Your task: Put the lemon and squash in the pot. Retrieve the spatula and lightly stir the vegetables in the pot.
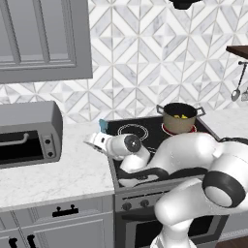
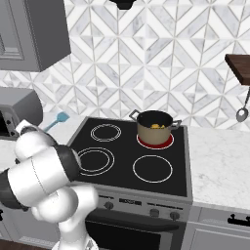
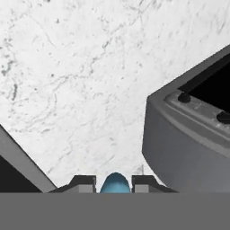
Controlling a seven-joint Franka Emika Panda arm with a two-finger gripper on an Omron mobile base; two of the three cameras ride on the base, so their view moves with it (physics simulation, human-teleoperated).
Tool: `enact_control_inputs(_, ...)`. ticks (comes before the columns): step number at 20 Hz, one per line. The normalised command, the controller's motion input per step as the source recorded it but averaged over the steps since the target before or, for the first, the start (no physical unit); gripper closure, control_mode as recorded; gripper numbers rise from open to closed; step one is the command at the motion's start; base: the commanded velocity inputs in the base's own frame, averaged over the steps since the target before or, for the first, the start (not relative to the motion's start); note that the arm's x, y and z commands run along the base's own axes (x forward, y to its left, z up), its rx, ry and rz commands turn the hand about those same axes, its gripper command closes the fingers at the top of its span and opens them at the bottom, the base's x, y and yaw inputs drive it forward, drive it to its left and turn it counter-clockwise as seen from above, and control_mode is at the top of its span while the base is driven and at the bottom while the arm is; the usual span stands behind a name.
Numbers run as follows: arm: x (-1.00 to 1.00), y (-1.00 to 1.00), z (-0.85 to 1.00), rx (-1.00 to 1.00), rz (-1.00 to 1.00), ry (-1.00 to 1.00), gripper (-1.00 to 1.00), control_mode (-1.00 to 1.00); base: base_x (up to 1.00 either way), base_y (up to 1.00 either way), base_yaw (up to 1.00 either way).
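Right, left base view first: my gripper (image 1: 100, 131) is working low over the marble counter (image 1: 58, 179) just off the stove's (image 1: 145, 133) left edge, and a bit of light-blue spatula (image 1: 103, 126) is poking out past the wrist near the cooktop's back-left corner. The pot (image 1: 178, 117) is sitting on the back-right burner, glowing red underneath, with the yellow lemon (image 1: 182, 116) visible inside. Can't make out the squash from this side.

Right base view: spatula head (image 2: 61, 117) is showing by the stove's back-left corner, next to the toaster oven (image 2: 17, 114); my own arm is hiding the handle. Pot (image 2: 155, 126) is well apart from it, across the cooktop, with yellow and orange showing inside, so I'm judging both vegetables (image 2: 155, 126) are already in.

Hand view: fingers (image 3: 83, 183) are standing narrow, closed on the spatula (image 3: 115, 184), just a rounded blue end showing between the tips. Toaster oven (image 3: 188, 143) corner is sitting close on one side.

Risks as I'm reading them:
- grip looks to be near the handle's end, so the spatula may pivot or slip out during the carry
- swinging out could clip the toaster oven
- long reach across the cooktop; the trailing head could catch the pot rim or a side handle and shove it off the burner
- stirring too hard could flick the lemon out
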Motion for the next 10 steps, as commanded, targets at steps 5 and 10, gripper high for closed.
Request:
enact_control_inputs(5,0.00,-0.06,1.00,0.37,-0.20,0.20,1.00,-1.00,0.00,0.00,0.00)
enact_control_inputs(10,0.01,-0.38,1.00,0.36,-0.31,0.31,1.00,-1.00,0.00,0.00,0.00)
